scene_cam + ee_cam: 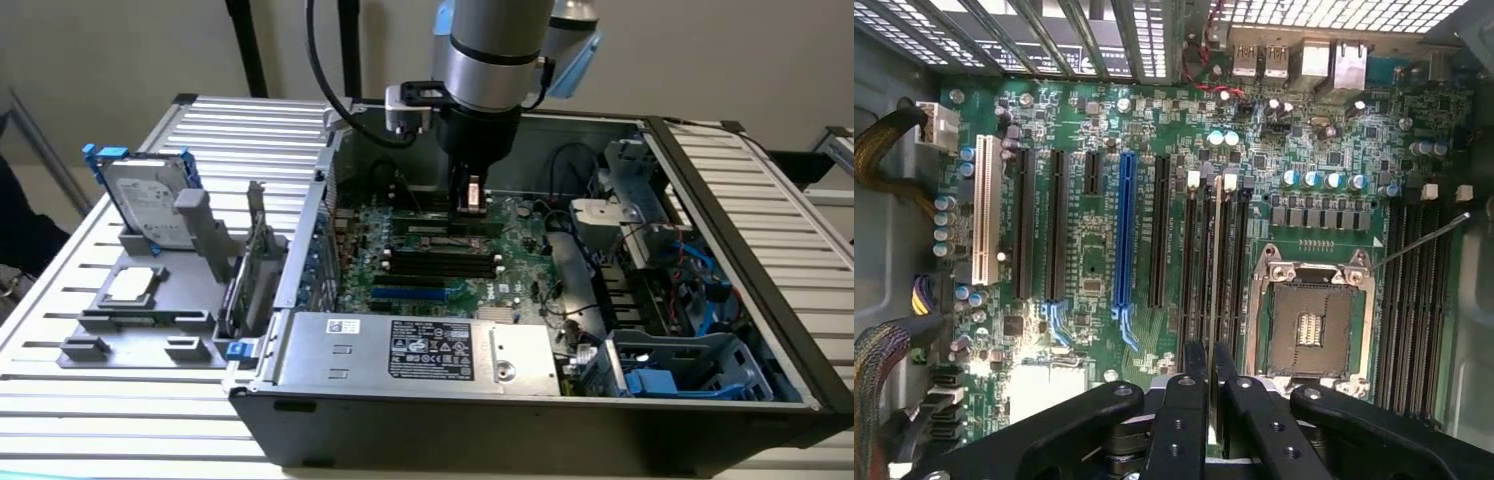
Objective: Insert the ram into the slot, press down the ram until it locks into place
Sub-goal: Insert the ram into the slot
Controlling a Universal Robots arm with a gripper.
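Exterior view: gripper (467, 203) low inside open computer case (441, 440), over motherboard (518, 238), near black slot (430, 262) bank. Wrist view: gripper in line with slot, beside square processor socket (1309, 325). Gripper closed, ram held.

The flat circuit-board motherboard (1104, 260) is green, speckled with silver-topped capacitors. The long narrow plastic memory slots (1224, 260) on it are black. 1 shorter plastic slot (1122, 230) is bright blue and another (982, 210) is white. The square metal processor socket (1309, 325) is silver. The gripper (1209, 352) is matte black. At the lower left of the exterior view, the ribbed metal tabletop (80, 420) shows pale grey stripes.
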